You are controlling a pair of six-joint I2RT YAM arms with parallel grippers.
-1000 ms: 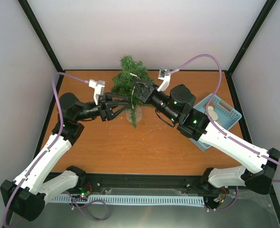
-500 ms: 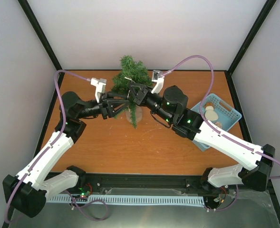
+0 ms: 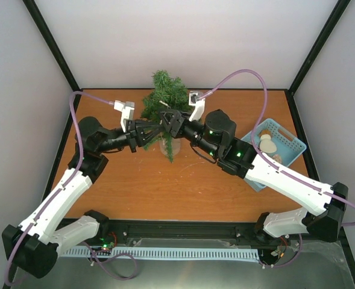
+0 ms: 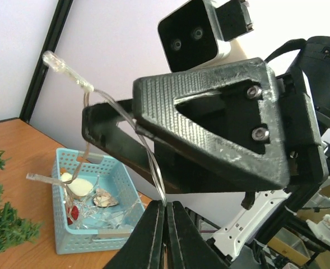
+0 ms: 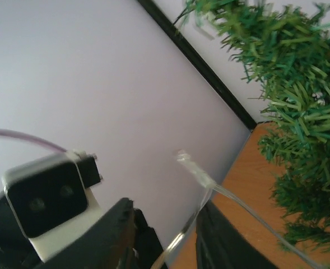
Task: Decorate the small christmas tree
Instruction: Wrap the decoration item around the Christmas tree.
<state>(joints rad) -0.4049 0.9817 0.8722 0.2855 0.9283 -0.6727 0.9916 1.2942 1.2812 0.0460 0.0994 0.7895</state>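
Upright at 12 o'clock on the table [image 3: 165, 186] stands the small christmas tree [image 3: 165, 99], a bushy dark green cone on a pale base, its long axis vertical and tip up. The left arm bends out toward 9 o'clock, then runs level toward 3 o'clock. The right arm stretches from 5 o'clock toward 11 o'clock. Their tips meet just at the tree's near side. The left claw [image 4: 165, 208] is pinched tight on a clear light string [image 4: 148, 151]. The right claw [image 5: 167, 216] stands slightly parted, with the string running loose between its fingers. A blue basket [image 3: 289, 132] sits at 3 o'clock.
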